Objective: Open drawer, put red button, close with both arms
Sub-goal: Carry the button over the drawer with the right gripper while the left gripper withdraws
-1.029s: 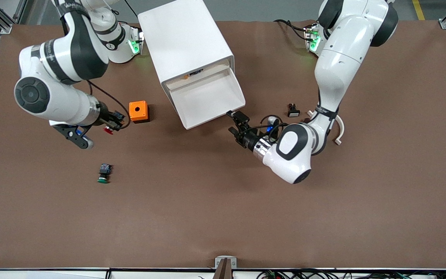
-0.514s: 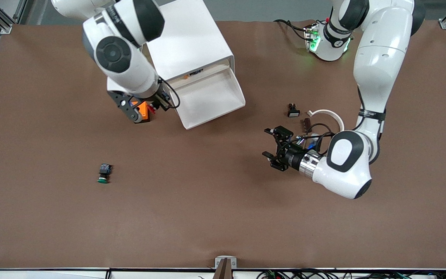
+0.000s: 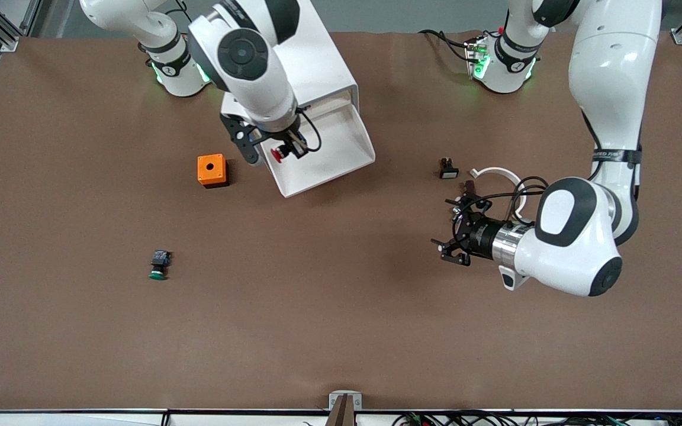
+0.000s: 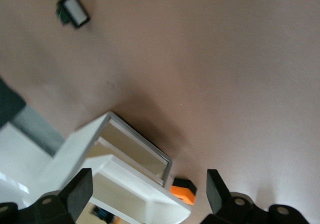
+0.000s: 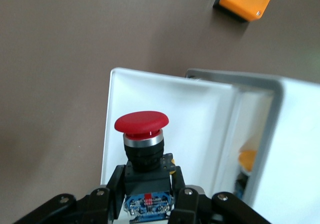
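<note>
- Right wrist view shows the right gripper (image 5: pixel 145 196) with its fingers pinched on the black-and-blue body of the red button (image 5: pixel 142 134), red cap pointing away from the wrist.
- From the front, that gripper (image 3: pixel 285 149) hangs over the pulled-out drawer (image 3: pixel 341 155), near the drawer's corner toward the right arm's end of the table; the button (image 3: pixel 276 155) is in the air above the tray, not yet resting in it.
- Drawer sticks out of the white cabinet (image 3: pixel 293 59) toward the front camera, its inside white with a small orange-and-black part at the back.
- Left gripper (image 3: pixel 456 228) hangs with its fingers spread wide and nothing between them, over bare tabletop toward the left arm's end, well apart from the drawer.
- An orange box (image 3: pixel 211 170) with a hole on top sits on the brown table (image 3: pixel 317 319) beside the drawer, toward the right arm's end.
- A green-capped button (image 3: pixel 158 265) lies nearer the front camera than the orange box.
- A small black part (image 3: pixel 448 168) and a white ring piece (image 3: pixel 498 172) lie near the left gripper.
</note>
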